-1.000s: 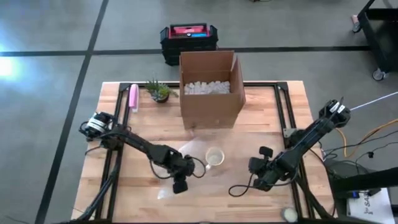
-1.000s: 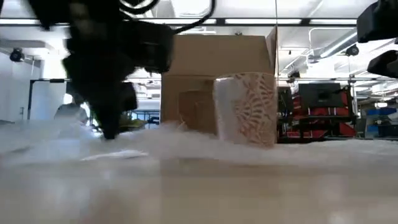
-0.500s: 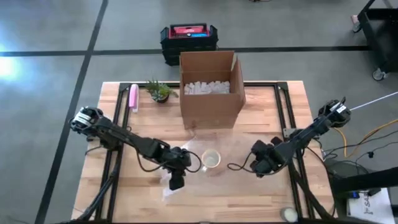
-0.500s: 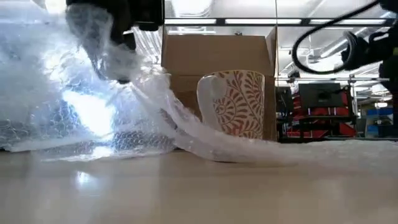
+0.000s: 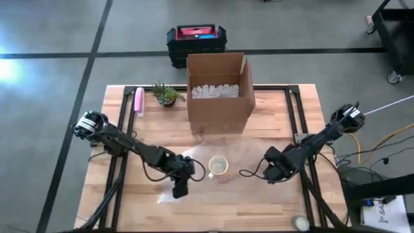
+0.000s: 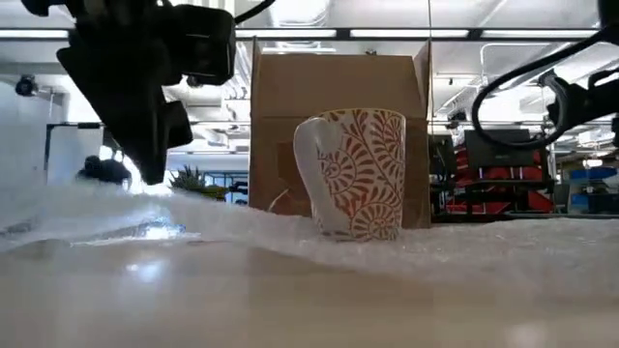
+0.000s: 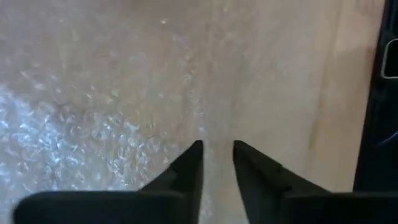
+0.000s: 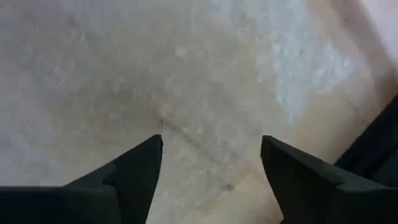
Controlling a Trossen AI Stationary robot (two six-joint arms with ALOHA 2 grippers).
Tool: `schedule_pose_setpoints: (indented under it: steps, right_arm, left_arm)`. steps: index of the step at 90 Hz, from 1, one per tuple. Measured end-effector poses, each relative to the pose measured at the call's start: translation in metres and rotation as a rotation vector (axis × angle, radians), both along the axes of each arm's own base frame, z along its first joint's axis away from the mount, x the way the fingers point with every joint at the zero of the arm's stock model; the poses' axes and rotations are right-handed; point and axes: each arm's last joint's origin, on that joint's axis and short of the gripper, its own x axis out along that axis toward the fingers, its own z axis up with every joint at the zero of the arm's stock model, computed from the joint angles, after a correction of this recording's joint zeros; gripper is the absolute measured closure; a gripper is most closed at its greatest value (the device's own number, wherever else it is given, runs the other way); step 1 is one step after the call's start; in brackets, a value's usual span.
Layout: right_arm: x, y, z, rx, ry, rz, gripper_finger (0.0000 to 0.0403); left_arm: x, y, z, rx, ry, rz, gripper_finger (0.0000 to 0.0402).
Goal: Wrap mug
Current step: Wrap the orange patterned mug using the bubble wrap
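**Inspector:** Where is the mug?

**Assistant:** The mug [image 5: 219,166] stands upright on a sheet of bubble wrap [image 6: 464,246] near the middle of the wooden table [image 5: 284,103], in front of the cardboard box [image 5: 218,94]. It is white with a red leaf pattern and uncovered. The wrap lies flat under it and spreads toward both arms.

**Inspector:** Left gripper?

**Assistant:** The left gripper [image 5: 180,189] points down over the wrap's edge, just left of the mug and apart from it. Its fingers [image 7: 186,165] stand close together with a narrow gap; whether they pinch the wrap, I cannot tell.

**Inspector:** Right gripper?

**Assistant:** The right gripper [image 5: 270,169] sits low over the wrap, right of the mug and apart from it. Its 2 fingers [image 8: 140,165] are spread wide, holding nothing.

**Inspector:** Other items?

**Assistant:** A small plant [image 5: 165,94] and a pink object [image 5: 138,101] lie at the table's far left. The box holds white packing fill [image 5: 216,91].
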Motion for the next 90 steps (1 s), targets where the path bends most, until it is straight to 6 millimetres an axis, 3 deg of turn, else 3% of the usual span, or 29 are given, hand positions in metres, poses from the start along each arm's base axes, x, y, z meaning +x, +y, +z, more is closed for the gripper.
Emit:
schedule_pose_setpoints:
  steps: [21, 46, 58, 75, 90]
  right_arm:
    - [-0.011, 0.014, -0.005, 0.041, 0.001, 0.007, 0.0160]
    - [-0.012, 0.016, -0.027, 0.147, -0.134, 0.098, 0.0209]
    - [-0.007, 0.020, -0.023, 0.146, -0.173, 0.202, 0.0263]
    - [0.011, 0.028, -0.007, 0.134, -0.259, 0.366, 0.0383]
    - [0.034, 0.033, 0.014, -0.025, -0.459, 0.447, 0.0383]
  left_arm:
    - [-0.004, 0.002, 0.016, -0.023, -0.048, 0.012, 0.0220]
    - [-0.006, 0.008, 0.030, 0.110, -0.177, 0.084, 0.0203]
    - [-0.003, 0.009, 0.031, 0.163, -0.222, 0.081, 0.0207]
    - [0.002, 0.014, 0.033, 0.275, -0.309, 0.115, 0.0224]
    - [0.006, 0.014, 0.037, 0.285, -0.374, 0.143, 0.0244]
